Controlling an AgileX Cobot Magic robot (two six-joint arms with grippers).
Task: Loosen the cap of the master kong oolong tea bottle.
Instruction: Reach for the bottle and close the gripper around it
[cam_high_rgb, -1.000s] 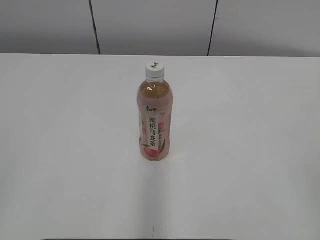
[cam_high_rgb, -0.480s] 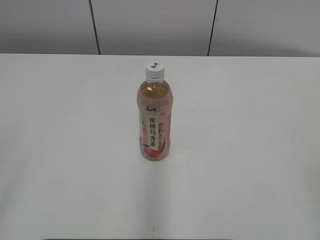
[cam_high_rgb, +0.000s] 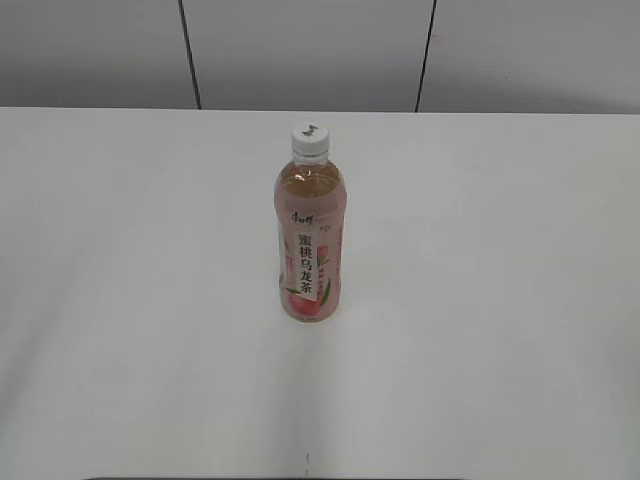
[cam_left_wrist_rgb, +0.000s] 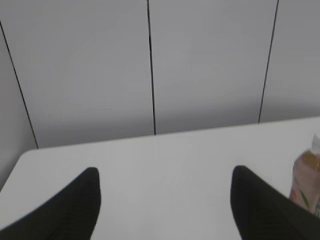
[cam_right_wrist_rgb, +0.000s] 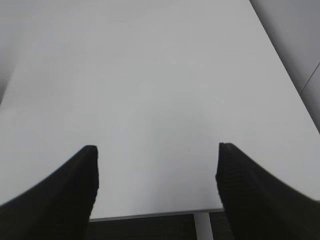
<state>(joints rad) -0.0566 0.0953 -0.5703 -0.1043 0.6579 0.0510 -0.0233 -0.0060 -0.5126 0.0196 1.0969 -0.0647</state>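
The master kong oolong tea bottle (cam_high_rgb: 309, 235) is standing upright near the middle of the white table (cam_high_rgb: 500, 300), label strip facing the exterior camera, and the cap (cam_high_rgb: 310, 140) is sitting on its neck. Neither arm is showing in the exterior view at all.

The left gripper (cam_left_wrist_rgb: 165, 200) is hanging with its two dark fingers (cam_left_wrist_rgb: 75, 210) spread wide apart, nothing between them, looking across the table's far corner toward the grey panelled wall (cam_left_wrist_rgb: 150, 65). The bottle is peeking in at the right edge of that view, just beyond the right finger, not touching as far as I can tell.

The right gripper (cam_right_wrist_rgb: 156, 185) is also gaping wide and empty, tilting down over bare tabletop with the table's near edge and a leg (cam_right_wrist_rgb: 202, 227) showing underneath. No bottle is showing in that view.
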